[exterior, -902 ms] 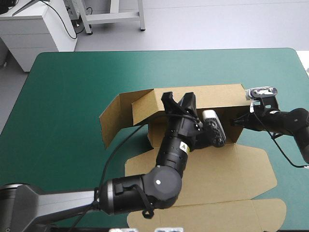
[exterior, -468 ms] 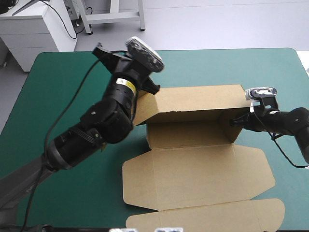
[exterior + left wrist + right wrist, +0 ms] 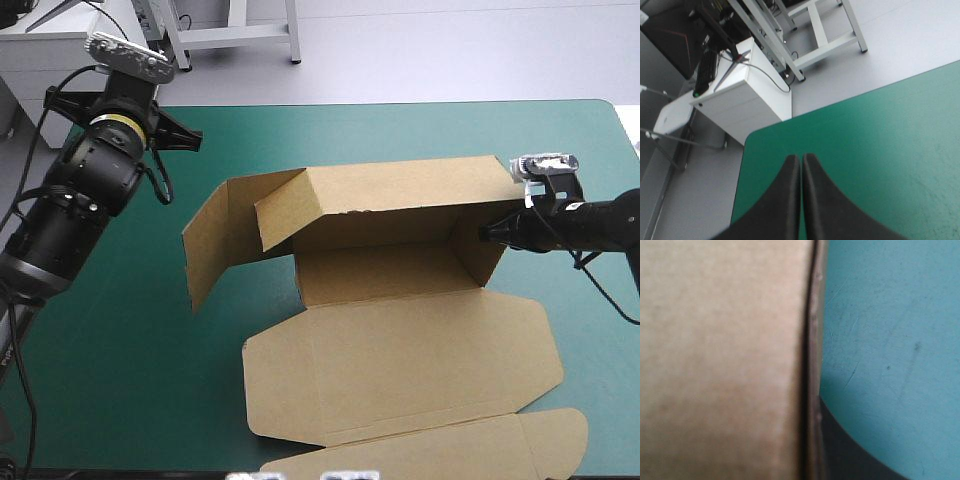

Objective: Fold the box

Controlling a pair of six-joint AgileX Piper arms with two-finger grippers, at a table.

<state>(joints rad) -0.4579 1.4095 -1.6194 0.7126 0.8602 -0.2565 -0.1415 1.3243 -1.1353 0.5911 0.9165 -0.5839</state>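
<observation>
Flaps (image 3: 210,245) at the end of the box (image 3: 400,265) far from the right tool (image 3: 486,233) have swung back out. Just before, the left arm was up above the box. Now it has pulled up and away. The left tool (image 3: 801,157) hangs over a far corner of the worktop (image 3: 120,330), well apart from the box. It is pressed together, with nothing in it.

I think this means the far end did not stay tucked. That end wall has to be stood up and folded in again, so the job is only part done.

The right tool has risen a little. It pinches the end wall next to it, with the edge of the board in its grip, and holds that end up.

The box sits in the middle of the worktop, between the two tools. Its long side runs straight out from the right tool toward the loose flaps. Its open side faces the robot. The back wall (image 3: 400,195) stands, and the lid (image 3: 400,365) lies flat on the side nearest the robot.
</observation>
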